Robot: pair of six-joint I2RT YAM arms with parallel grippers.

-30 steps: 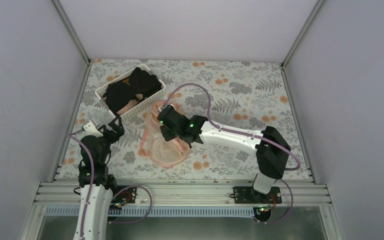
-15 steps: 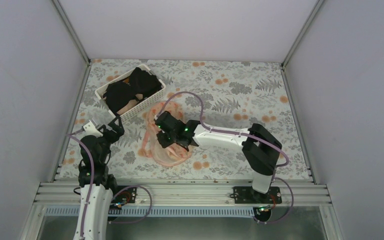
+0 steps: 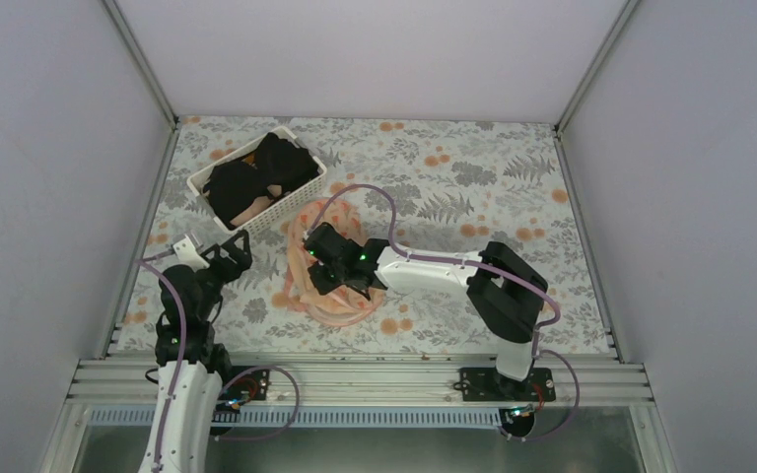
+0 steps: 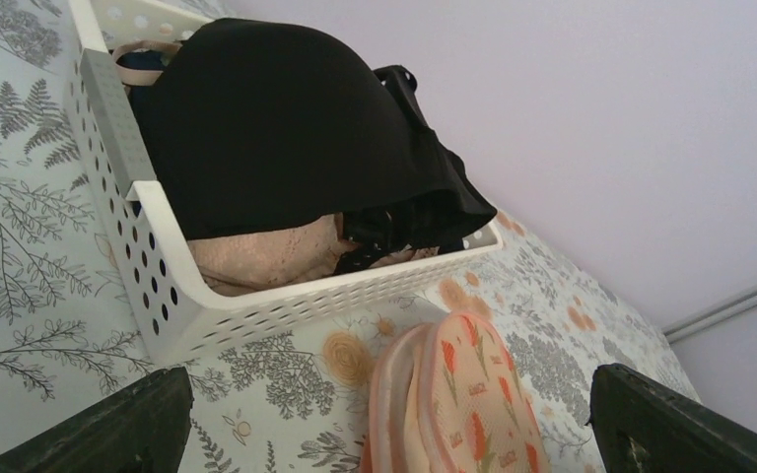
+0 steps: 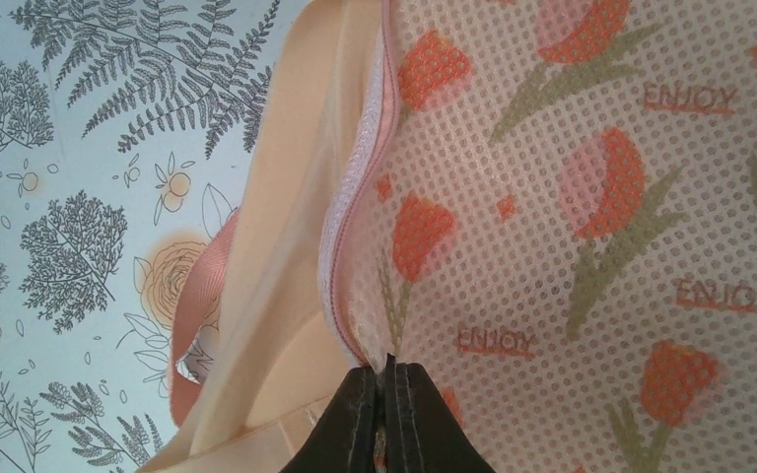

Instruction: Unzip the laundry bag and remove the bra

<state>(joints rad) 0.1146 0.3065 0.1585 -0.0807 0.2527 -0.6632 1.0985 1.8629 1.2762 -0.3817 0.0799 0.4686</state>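
The laundry bag [image 3: 327, 304] lies on the floral cloth just in front of the basket, pink mesh with orange-red flowers. My right gripper [image 3: 332, 266] sits on top of it. In the right wrist view its jaws [image 5: 386, 370] are shut on the bag's mesh [image 5: 591, 197] at the zip edge. The zip is parted beside them and peach-orange fabric, the bra [image 5: 281, 286], shows in the gap. My left gripper [image 3: 233, 252] is open and empty, left of the bag. In its own view [image 4: 389, 414] the bag's end [image 4: 463, 394] lies between its spread fingers.
A white slatted basket [image 3: 258, 213] stands at the back left, filled with black clothes [image 3: 256, 177] over a beige lace piece [image 4: 266, 251]. Its wall [image 4: 158, 286] is close ahead of my left gripper. Grey walls close in the table.
My right gripper has moved left and a little nearer across the bag, holding its edge; the bag has bunched and shifted with it. The left gripper has barely moved.
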